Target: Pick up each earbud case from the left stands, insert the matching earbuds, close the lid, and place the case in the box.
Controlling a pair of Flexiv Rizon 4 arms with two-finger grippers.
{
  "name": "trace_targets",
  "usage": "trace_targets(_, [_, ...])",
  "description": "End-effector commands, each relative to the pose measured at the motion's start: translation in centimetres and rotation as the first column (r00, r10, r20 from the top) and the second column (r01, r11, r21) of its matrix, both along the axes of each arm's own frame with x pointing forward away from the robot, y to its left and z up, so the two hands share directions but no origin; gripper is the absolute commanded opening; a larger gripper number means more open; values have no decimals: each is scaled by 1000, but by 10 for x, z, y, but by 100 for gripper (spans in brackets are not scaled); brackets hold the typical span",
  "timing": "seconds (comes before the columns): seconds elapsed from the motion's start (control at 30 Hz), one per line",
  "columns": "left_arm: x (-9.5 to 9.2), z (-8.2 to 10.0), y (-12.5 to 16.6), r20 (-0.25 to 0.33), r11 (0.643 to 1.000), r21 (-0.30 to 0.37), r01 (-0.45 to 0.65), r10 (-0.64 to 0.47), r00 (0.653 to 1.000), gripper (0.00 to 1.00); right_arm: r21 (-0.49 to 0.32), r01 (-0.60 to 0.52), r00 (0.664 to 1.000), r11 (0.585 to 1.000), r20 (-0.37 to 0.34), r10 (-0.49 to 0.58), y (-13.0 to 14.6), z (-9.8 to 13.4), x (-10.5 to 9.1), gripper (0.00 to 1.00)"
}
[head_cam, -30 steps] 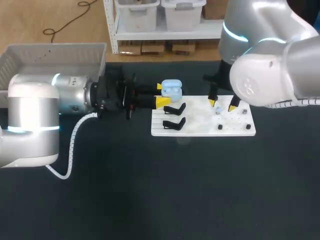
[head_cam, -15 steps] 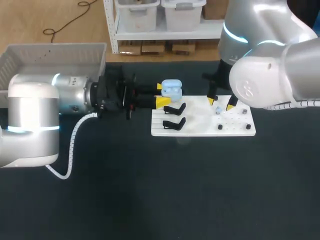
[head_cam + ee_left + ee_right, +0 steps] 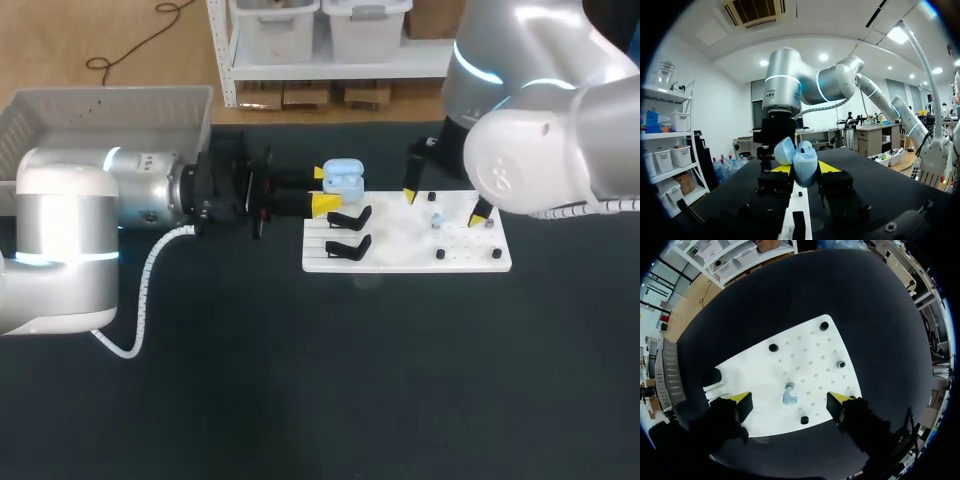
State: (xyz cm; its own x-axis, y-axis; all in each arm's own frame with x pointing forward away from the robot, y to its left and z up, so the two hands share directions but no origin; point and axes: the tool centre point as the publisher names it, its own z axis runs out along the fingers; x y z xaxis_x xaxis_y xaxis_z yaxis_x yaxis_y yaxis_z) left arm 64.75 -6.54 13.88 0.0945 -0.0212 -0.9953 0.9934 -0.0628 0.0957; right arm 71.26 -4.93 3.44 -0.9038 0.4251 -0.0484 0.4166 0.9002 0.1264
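Observation:
A light blue earbud case [image 3: 343, 179] with its lid up is held level by my left gripper [image 3: 333, 190], over the back-left edge of the white board [image 3: 400, 255]. In the left wrist view the case [image 3: 804, 165] sits between the yellow fingertips [image 3: 780, 169], its lid [image 3: 784, 150] tipped back. A small blue earbud [image 3: 436, 220] lies on the board. My right gripper [image 3: 444, 204] hangs above it, open wide. From the right wrist the earbud [image 3: 788, 395] lies between the spread fingers of that gripper [image 3: 790, 401], untouched.
Two black stands [image 3: 349, 217] [image 3: 348, 246] sit on the board's left part, both without a case. Small black pegs [image 3: 773, 347] [image 3: 841, 364] dot the board [image 3: 805, 360]. A grey box [image 3: 60, 115] stands at the far left, behind my left arm.
My right gripper's fingers have spread from about half open around the earbud to fully wide. The earbud stays on the board. The left arm and case have not moved.

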Motion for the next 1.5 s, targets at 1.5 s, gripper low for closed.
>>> trace_targets(1.5, [0, -1, 0, 2, 1000, -3, -1, 1, 1000, 0, -133, 69, 984, 989, 174, -45, 1, 0, -14, 100])
